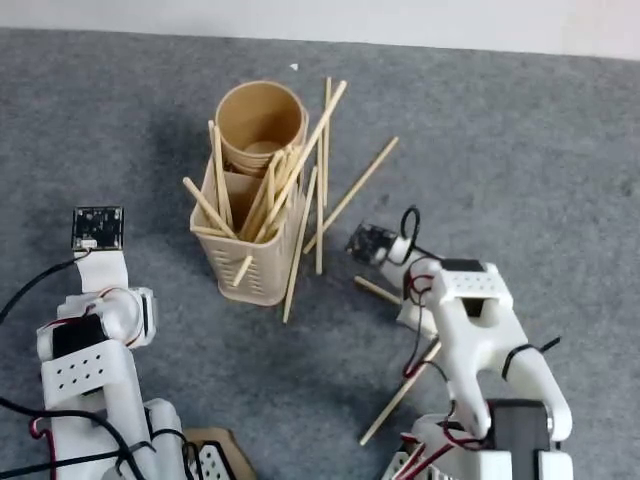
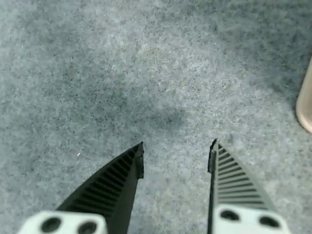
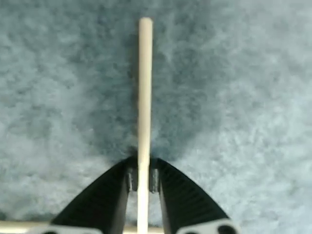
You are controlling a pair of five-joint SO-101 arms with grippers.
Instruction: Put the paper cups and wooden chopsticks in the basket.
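**One stick pinched, stacked cups in the basket**

The right gripper (image 3: pixel 144 175) is pinching one chopstick (image 3: pixel 145 87), plain in its wrist view. The high view is showing a stack of paper cups (image 1: pixel 262 125) sitting in the basket (image 1: pixel 262 280) at upper centre among crossed chopsticks (image 1: pixel 285 185) too tangled to count. A loose stick (image 1: pixel 400 395) is lying at lower right. The left gripper (image 2: pixel 175 151) is hovering spread over carpet (image 2: pixel 146 73).

Both arms, the left arm (image 1: pixel 95 350) and the right arm (image 1: pixel 480 330), are white plastic shells with rounded joints. Black cables (image 1: pixel 25 285) loop along them, with red wires (image 1: pixel 425 455) near the bases. Each wrist carries a small dark circuit board (image 1: pixel 98 228) — possibly a camera. The fingers (image 2: pixel 112 187) are black, ribbed, tapered wedges on white mounts (image 2: pixel 63 224) with round screw holes.
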